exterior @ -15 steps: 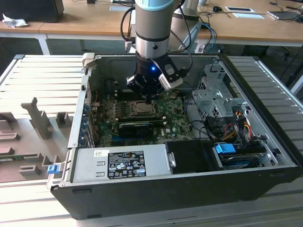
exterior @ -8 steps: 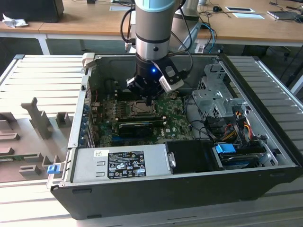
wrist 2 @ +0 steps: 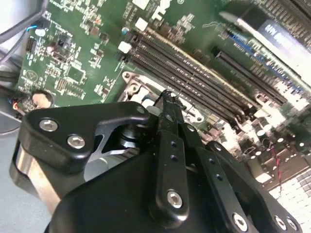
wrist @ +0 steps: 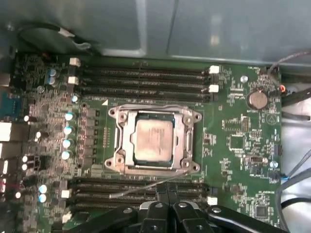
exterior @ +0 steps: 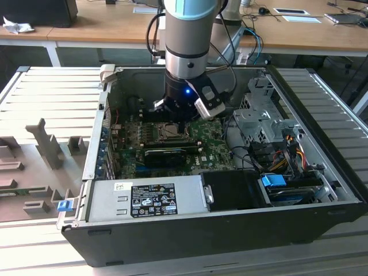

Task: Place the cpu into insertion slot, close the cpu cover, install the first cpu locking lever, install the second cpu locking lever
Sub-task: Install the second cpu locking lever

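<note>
In the first wrist view the cpu (wrist: pixel 154 141) lies flat in the insertion slot (wrist: pixel 118 145), its pale metal face showing. The cpu cover (wrist: pixel 182 141) is down around it. One thin wire lever (wrist: pixel 146 106) runs flat along the cover's far edge. Another wire lever (wrist: pixel 136 189) slants away from the near edge, its length passing just by my fingertips. My gripper (wrist: pixel 167 187) is shut, with nothing seen between the fingers. The second wrist view has the gripper (wrist 2: pixel 167 97) just over a corner of the socket frame (wrist 2: pixel 133 87). In the exterior view the gripper (exterior: pixel 178 119) hangs over the socket (exterior: pixel 167 132).
Long black memory connectors (wrist: pixel 146 77) flank the socket on both sides. A black card (exterior: pixel 172 154), a power supply (exterior: pixel 152 198) and a drive cage (exterior: pixel 261 123) crowd the open case. The case walls (exterior: pixel 95 144) close in the board. Cables (wrist: pixel 291 174) lie at one edge.
</note>
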You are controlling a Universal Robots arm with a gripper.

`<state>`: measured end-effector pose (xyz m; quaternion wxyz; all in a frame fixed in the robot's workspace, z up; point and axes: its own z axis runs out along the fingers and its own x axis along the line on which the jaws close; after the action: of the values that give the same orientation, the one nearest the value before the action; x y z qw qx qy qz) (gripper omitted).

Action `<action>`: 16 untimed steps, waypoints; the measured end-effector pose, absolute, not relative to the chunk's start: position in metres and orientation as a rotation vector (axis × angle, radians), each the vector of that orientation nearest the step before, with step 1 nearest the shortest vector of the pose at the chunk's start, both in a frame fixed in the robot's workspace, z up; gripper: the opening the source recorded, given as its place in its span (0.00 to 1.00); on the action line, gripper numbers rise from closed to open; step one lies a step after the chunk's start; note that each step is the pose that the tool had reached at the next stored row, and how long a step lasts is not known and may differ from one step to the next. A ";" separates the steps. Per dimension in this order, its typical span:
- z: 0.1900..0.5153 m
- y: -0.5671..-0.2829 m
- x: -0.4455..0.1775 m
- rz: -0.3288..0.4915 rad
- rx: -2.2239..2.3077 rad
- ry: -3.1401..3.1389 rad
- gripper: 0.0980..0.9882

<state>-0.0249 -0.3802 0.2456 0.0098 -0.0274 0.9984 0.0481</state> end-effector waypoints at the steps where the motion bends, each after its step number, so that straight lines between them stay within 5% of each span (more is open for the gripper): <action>1: 0.245 -0.381 -0.027 0.181 -0.092 3.115 0.01; 16: 0.218 -0.388 -0.058 0.284 -0.111 3.106 0.01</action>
<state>-0.0581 -0.3881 0.2176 0.0105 -0.0357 0.9952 0.0909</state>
